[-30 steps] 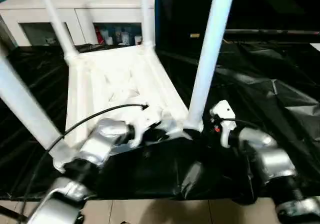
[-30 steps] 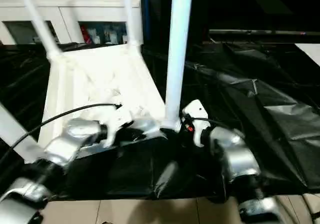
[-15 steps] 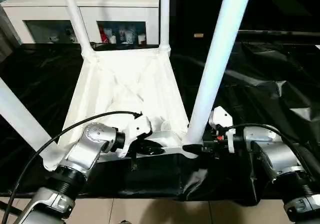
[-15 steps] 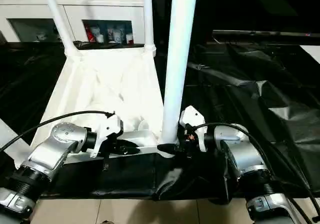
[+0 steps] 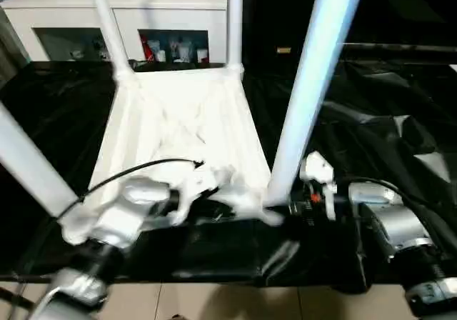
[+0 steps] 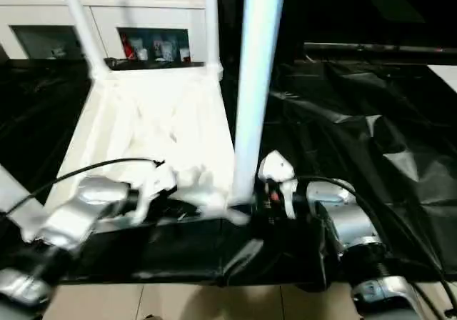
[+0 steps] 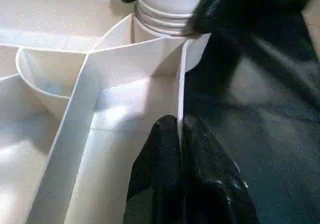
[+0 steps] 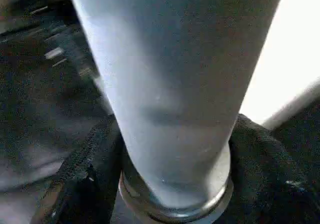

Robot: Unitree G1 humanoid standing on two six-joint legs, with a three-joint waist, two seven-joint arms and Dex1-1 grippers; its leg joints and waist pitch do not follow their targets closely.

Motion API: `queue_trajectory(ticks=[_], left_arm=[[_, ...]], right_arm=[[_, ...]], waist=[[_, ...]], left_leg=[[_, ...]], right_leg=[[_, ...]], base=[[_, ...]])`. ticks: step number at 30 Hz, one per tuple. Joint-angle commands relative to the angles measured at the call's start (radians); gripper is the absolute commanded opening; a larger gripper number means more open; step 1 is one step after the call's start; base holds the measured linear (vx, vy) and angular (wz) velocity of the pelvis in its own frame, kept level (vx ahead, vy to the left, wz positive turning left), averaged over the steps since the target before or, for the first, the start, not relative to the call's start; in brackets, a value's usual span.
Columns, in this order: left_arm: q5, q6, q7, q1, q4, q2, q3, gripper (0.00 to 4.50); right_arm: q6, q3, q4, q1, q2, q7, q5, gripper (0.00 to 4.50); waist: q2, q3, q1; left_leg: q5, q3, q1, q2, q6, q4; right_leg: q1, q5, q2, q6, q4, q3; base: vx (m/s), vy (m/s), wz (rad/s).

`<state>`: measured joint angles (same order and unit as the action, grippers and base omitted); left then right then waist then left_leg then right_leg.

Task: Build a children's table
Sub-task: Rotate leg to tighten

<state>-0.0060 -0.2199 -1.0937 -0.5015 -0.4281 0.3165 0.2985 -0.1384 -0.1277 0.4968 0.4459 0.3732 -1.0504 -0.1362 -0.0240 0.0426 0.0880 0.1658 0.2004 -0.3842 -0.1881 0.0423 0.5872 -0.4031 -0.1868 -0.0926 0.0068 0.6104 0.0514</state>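
I am pinching my left pincer (image 7: 180, 149) together on the near rim wall of the upturned tabletop (image 5: 178, 120), probably to steady it, while my right pincer (image 8: 170, 184) is straddling the base of the near right leg (image 5: 307, 91), one finger on each side, seemingly to seat it. The table is lying upside down on the black-draped surface (image 5: 400, 120). I am reading no labels.

Four upright legs (image 5: 314, 84) fence the tabletop (image 5: 178, 127); black cloth (image 5: 385, 120) rightward lies open.
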Motion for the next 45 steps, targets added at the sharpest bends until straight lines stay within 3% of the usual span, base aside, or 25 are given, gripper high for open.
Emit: queue_trajectory(ticks=[1, 4, 5, 6, 7, 8, 10, 11, 13, 15, 18, 22, 26, 29, 39, 45], left_arm=[[0.004, -0.001, 0.126, -0.052, -0.065, -0.075, -0.024, 0.00], [0.026, -0.011, 0.230, -0.092, -0.116, -0.131, -0.034, 0.00], [0.035, -0.013, 0.281, -0.116, -0.142, -0.165, -0.035, 0.00], [0.039, -0.014, 0.298, -0.122, -0.150, -0.174, -0.035, 0.00], [0.044, -0.015, 0.322, -0.130, -0.159, -0.186, -0.036, 0.00], [0.051, -0.020, 0.360, -0.143, -0.175, -0.213, -0.037, 0.00], [0.055, -0.019, 0.372, -0.148, -0.181, -0.226, -0.035, 0.00], [0.058, -0.016, 0.378, -0.149, -0.184, -0.230, -0.034, 0.00], [0.057, 0.000, 0.361, -0.147, -0.188, -0.230, -0.029, 0.00], [0.053, 0.013, 0.333, -0.141, -0.182, -0.223, -0.025, 0.00], [0.044, 0.034, 0.283, -0.126, -0.169, -0.203, -0.016, 0.00], [0.006, 0.063, 0.146, -0.083, -0.105, -0.155, 0.001, 0.00], [-0.034, 0.058, 0.013, -0.037, -0.027, -0.101, 0.021, 0.00], [-0.057, 0.041, -0.092, -0.001, 0.023, -0.040, 0.038, 0.00], [-0.072, 0.013, -0.158, 0.041, 0.081, 0.020, 0.026, 0.00], [-0.075, 0.005, -0.160, 0.046, 0.095, 0.026, 0.024, 0.00]], right_arm=[[-0.042, 0.028, 0.039, 0.010, -0.076, 0.207, 0.029, 2.65], [-0.071, 0.060, 0.041, 0.002, -0.142, 0.351, 0.033, 2.63], [-0.082, 0.073, 0.036, 0.000, -0.185, 0.434, 0.039, 2.63], [-0.086, 0.077, 0.035, -0.001, -0.197, 0.456, 0.041, 2.63], [-0.092, 0.079, 0.031, -0.002, -0.212, 0.479, 0.041, 2.63], [-0.096, 0.072, 0.013, -0.008, -0.244, 0.512, 0.048, 2.63], [-0.085, 0.061, -0.003, -0.013, -0.267, 0.527, 0.056, 2.63], [-0.080, 0.059, -0.009, -0.014, -0.276, 0.534, 0.059, 2.63], [-0.066, 0.058, -0.035, -0.015, -0.295, 0.501, 0.032, 2.63], [-0.073, 0.059, -0.049, -0.015, -0.295, 0.468, 0.011, 3.19], [-0.104, 0.057, -0.076, -0.018, -0.269, 0.402, -0.023, 3.35], [-0.144, -0.005, -0.138, -0.039, -0.144, 0.189, -0.042, 3.80], [-0.146, -0.038, -0.176, -0.054, -0.032, 0.025, -0.048, 3.95], [-0.096, -0.053, -0.160, -0.047, 0.058, -0.086, -0.024, 3.95], [-0.038, -0.084, -0.123, -0.023, 0.097, -0.168, -0.008, 3.95], [-0.007, -0.088, -0.085, -0.012, 0.085, -0.178, -0.004, 3.37]], waist=[[0.018, -0.053, -0.002], [0.017, -0.055, -0.009], [0.012, -0.053, -0.006], [0.014, -0.055, -0.007], [0.007, -0.056, -0.005], [0.011, -0.056, -0.006], [0.001, -0.058, -0.004], [0.005, -0.059, -0.005], [0.003, -0.059, -0.003], [0.003, -0.059, -0.002], [0.003, -0.058, -0.002], [0.005, -0.057, 0.000], [0.005, -0.060, 0.005], [0.003, -0.059, 0.007], [0.008, -0.057, 0.014], [0.010, -0.057, 0.011]], left_leg=[[0.283, -0.022, 0.020, -0.039, -0.016, -0.074], [0.294, -0.026, 0.018, -0.036, 0.007, -0.077], [0.302, -0.024, 0.026, -0.037, 0.009, -0.076], [0.307, -0.024, 0.026, -0.035, 0.010, -0.076], [0.302, -0.026, 0.024, -0.036, 0.012, -0.077], [0.298, -0.025, 0.021, -0.036, 0.009, -0.077], [0.299, -0.025, 0.023, -0.035, 0.007, -0.076], [0.291, -0.025, 0.020, -0.034, 0.002, -0.076], [0.287, -0.024, 0.019, -0.034, -0.007, -0.076], [0.294, -0.024, 0.020, -0.035, -0.011, -0.077], [0.291, -0.025, 0.017, -0.035, -0.019, -0.077], [0.282, -0.024, 0.015, -0.039, -0.033, -0.077], [0.246, -0.021, 0.014, -0.041, -0.052, -0.072], [0.257, -0.019, 0.018, -0.046, -0.052, -0.072], [0.269, -0.021, 0.019, -0.046, -0.037, -0.074], [0.250, -0.019, 0.016, -0.043, -0.047, -0.071]], right_leg=[[0.036, -0.332, -0.054, -0.194, -0.087, -0.037], [0.037, -0.371, -0.055, -0.164, -0.092, -0.036], [0.029, -0.365, -0.052, -0.164, -0.095, -0.037], [0.029, -0.356, -0.051, -0.164, -0.096, -0.038], [0.032, -0.346, -0.053, -0.165, -0.093, -0.037], [0.034, -0.323, -0.051, -0.165, -0.093, -0.036], [0.033, -0.296, -0.050, -0.168, -0.091, -0.037], [0.036, -0.274, -0.050, -0.173, -0.090, -0.037], [0.036, -0.262, -0.050, -0.174, -0.090, -0.037], [0.037, -0.273, -0.050, -0.172, -0.092, -0.036], [0.038, -0.276, -0.051, -0.171, -0.091, -0.036], [0.041, -0.253, -0.051, -0.178, -0.090, -0.036], [0.043, -0.207, -0.051, -0.201, -0.081, -0.035], [0.039, -0.223, -0.052, -0.217, -0.081, -0.034], [0.037, -0.258, -0.054, -0.216, -0.081, -0.036], [0.040, -0.237, -0.051, -0.222, -0.079, -0.036]], base=[[0.000, 0.000, 0.00], [0.000, 0.000, 0.00], [0.000, 0.000, 0.00], [0.000, 0.000, 0.00], [0.000, 0.000, 0.00], [0.000, 0.000, 0.00], [0.000, 0.000, 0.00], [0.000, 0.000, 0.00], [0.000, 0.000, 0.00], [0.000, 0.000, 0.00], [0.000, 0.000, 0.00], [0.000, 0.000, 0.00], [0.000, 0.000, 0.00], [0.000, 0.000, 0.00], [0.000, 0.000, 0.00], [0.000, 0.000, 0.00]])
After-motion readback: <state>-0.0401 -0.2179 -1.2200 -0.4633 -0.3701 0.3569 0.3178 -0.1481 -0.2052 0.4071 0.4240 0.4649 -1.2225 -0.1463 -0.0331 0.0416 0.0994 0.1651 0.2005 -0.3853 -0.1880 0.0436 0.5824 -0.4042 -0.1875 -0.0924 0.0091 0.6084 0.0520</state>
